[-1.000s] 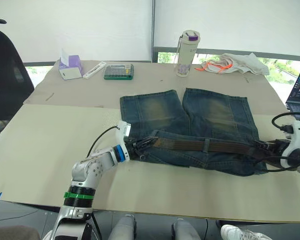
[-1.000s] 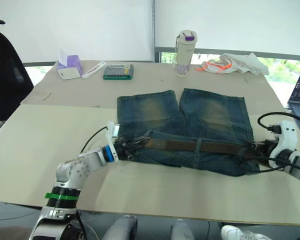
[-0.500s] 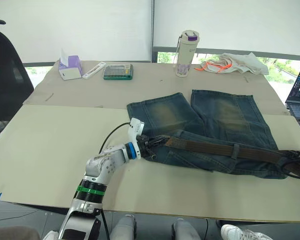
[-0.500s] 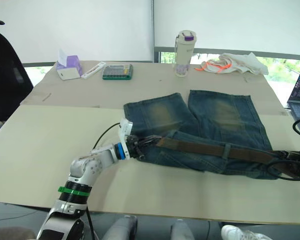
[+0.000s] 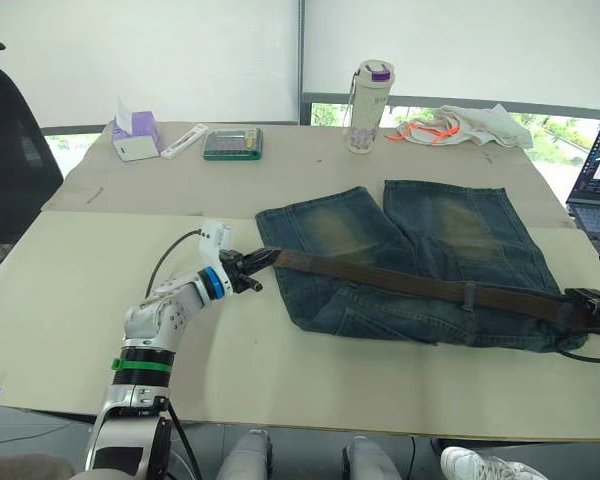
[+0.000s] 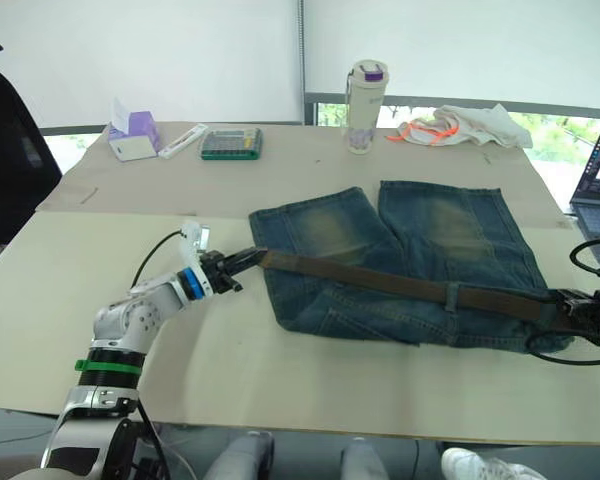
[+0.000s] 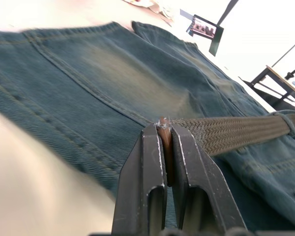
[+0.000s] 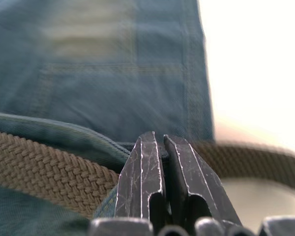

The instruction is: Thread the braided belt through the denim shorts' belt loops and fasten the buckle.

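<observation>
While the left hand sat at centre-left of the frame, its two black fingers were pinched tight on the brown tip of the braided belt, just off the left edge of the denim shorts. From that grip the strap ran in a taut diagonal across the waistband, passing under one of the belt loops toward the lower right. At the right edge of the frame the right hand lay against the far end of the belt, its fingers closed to a thin slit over a fold of denim edge beside the woven strap. The shorts lay flat on the pale bench, legs pointing to the top of the frame. Beyond them, along the upper part of the frame, stood a bottle, a white cloth with orange cord, a calculator and a purple tissue box.
</observation>
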